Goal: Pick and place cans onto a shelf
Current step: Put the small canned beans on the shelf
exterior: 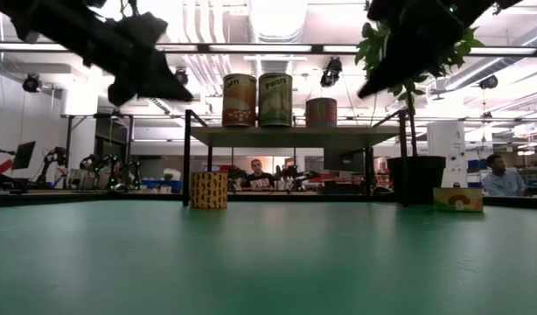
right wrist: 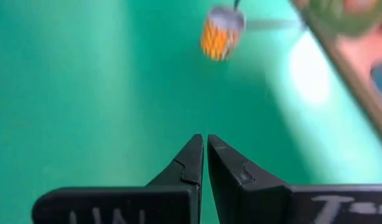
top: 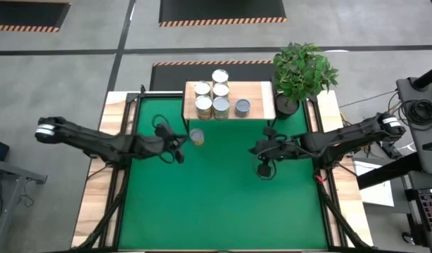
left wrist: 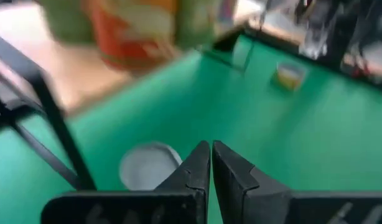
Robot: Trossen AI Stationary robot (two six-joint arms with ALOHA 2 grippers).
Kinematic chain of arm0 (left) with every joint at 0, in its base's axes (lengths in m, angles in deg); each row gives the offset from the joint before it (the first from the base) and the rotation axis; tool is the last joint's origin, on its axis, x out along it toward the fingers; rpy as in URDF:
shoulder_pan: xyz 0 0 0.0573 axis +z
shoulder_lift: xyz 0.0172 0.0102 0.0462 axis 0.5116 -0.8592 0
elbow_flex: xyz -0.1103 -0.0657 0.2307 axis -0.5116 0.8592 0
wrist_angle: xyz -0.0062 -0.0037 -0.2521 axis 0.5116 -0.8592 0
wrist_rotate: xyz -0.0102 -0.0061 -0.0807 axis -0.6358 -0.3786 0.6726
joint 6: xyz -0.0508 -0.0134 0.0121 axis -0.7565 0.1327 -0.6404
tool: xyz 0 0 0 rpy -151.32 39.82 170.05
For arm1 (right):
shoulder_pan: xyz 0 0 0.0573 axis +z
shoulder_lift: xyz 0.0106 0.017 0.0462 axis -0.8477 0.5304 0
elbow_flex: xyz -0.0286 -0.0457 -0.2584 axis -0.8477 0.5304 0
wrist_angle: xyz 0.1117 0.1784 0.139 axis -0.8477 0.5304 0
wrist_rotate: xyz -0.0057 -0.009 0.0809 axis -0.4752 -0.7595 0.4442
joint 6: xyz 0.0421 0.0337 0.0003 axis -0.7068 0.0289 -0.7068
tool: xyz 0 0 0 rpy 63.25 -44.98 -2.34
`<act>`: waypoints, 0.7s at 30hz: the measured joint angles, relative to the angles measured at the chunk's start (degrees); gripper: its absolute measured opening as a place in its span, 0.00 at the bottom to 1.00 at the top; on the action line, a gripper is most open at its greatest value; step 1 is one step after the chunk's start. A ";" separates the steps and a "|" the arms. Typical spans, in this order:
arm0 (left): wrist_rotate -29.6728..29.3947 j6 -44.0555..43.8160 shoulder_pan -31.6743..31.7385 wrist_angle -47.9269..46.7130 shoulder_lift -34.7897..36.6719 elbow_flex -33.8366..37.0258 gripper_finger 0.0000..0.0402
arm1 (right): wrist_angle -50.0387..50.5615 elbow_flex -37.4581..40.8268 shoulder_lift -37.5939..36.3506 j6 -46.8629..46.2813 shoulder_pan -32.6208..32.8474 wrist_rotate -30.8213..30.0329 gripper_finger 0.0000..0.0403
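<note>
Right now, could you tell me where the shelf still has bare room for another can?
The shelf is crowded on its left half, where five cans cluster. A grey can stands alone near the front. Bare wood remains at the right end beside the plant, and behind the grey can.

Table (top: 223,204): green-topped, with light-wood edges showing along its left and right sides, filling the lower middle of the high view.
Shelf (top: 262,95): stands on thin black legs at the table's upper edge, centre of the frame.
Can (top: 196,136): on the green (orange-yellow label), just below the shelf's left end.
Potted plant (top: 302,70): upper right, beside the shelf's right end.
</note>
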 joint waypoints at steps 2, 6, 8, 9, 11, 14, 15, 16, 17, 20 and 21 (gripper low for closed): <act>-1.78 0.55 -2.30 3.72 -5.00 0.40 0.00 | -3.96 0.50 -0.42 3.38 0.00 0.04 0.03; -12.32 2.47 -7.41 12.35 -16.83 0.66 0.00 | -7.64 0.54 -0.58 8.03 0.00 0.04 0.03; -18.55 1.95 -9.22 14.10 -22.33 -0.11 0.00 | -8.28 0.54 -0.58 9.23 0.00 0.02 0.03; -21.04 1.62 -9.86 14.44 -24.74 -0.76 0.00 | -8.42 0.55 -0.58 9.45 0.00 0.04 0.03; -24.06 0.47 -10.54 14.54 -28.93 -2.05 0.00 | -8.47 0.58 -0.58 9.51 0.00 0.04 0.03; -24.71 -3.42 -10.50 14.56 -34.07 -3.78 0.01 | -8.46 0.77 -0.58 9.59 0.00 0.04 0.03; -24.73 -4.58 -10.40 14.54 -35.35 -4.18 0.02 | -8.45 0.83 -0.58 9.77 0.00 0.03 0.03; -24.75 -5.36 -10.29 14.52 -36.49 -4.56 0.03 | -8.47 0.88 -0.58 9.86 0.00 0.04 0.03; -24.73 -6.04 -10.27 14.53 -37.34 -4.79 0.05 | -8.47 0.96 -0.58 9.88 0.00 0.04 0.03; -24.56 -8.36 -10.20 14.54 -38.52 -4.91 0.13 | -8.41 1.18 -0.58 9.88 0.00 0.04 0.03; -24.51 -9.36 -10.20 14.55 -38.57 -4.78 0.16 | -8.40 1.23 -0.58 9.88 0.00 0.04 0.03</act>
